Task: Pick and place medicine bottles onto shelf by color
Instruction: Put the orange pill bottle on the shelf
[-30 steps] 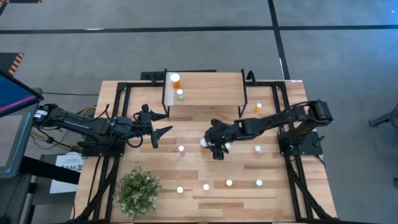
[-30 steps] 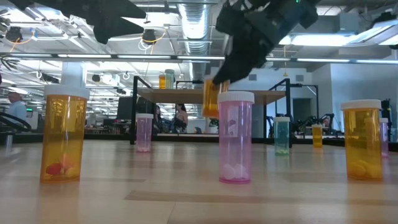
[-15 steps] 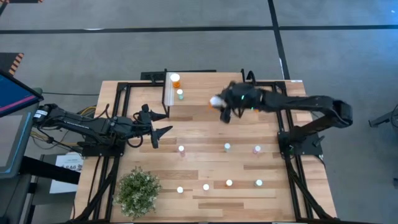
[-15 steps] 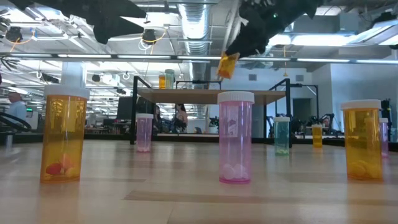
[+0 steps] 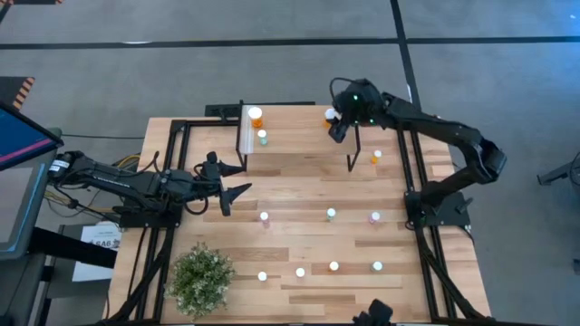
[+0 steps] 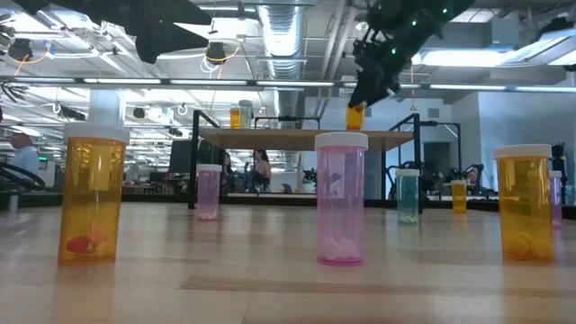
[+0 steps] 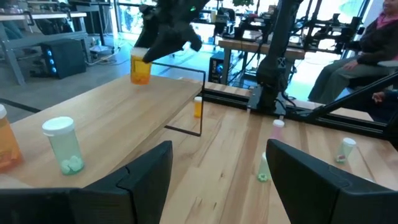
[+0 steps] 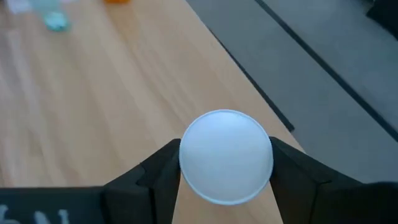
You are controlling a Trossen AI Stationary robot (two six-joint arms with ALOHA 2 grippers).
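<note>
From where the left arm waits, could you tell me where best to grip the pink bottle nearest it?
Probably by the white cap, coming straight down from above. The pink bottle stands upright with open tabletop around it, and its round cap should suit the left pincer, which waits open beside the shelf.

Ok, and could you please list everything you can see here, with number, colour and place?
table: 1, light wood
shelf: 1, wood top, far side of table
shelf bottles: 2, orange and teal, left end
held bottle: 1, orange, at the shelf's right end
table bottles: 8; orange by the shelf's right legs; pink, teal, pink in the middle; four in front, white caps
plant: 1, green, front left
people: at least 3, beyond the table and to its right
left gripper: open, empty, left of shelf
right gripper: shut on held bottle
</note>
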